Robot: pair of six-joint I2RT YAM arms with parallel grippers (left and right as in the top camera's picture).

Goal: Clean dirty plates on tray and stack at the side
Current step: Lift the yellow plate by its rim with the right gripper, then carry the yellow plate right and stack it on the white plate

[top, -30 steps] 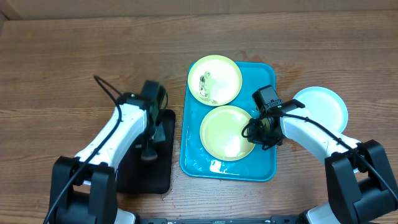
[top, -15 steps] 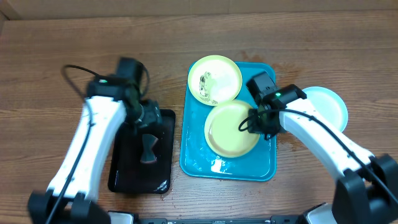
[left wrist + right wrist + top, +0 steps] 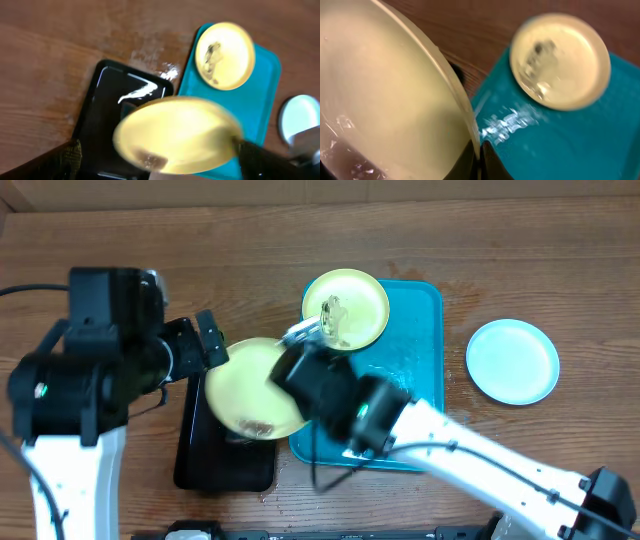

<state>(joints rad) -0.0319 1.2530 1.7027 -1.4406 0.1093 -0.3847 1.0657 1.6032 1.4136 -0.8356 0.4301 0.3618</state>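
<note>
while pinched at its rim by right gripper (image 3: 479, 150): round yellow-green plastic plate (image 3: 245, 385).
judged light, stiff, slippery; left gripper (image 3: 200, 345) spread, empty.

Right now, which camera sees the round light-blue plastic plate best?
The overhead view: the whole round light-blue plastic plate lies uncovered on the wooden table. The left wrist view cuts it off at the edge. The right wrist view misses it.

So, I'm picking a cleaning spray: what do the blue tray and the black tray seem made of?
The blue tray looks like glossy plastic: moulded rounded corners, wet-looking glints. The black tray seems glossy plastic too, given the sharp white reflection, though coated metal can't be ruled out.
</note>
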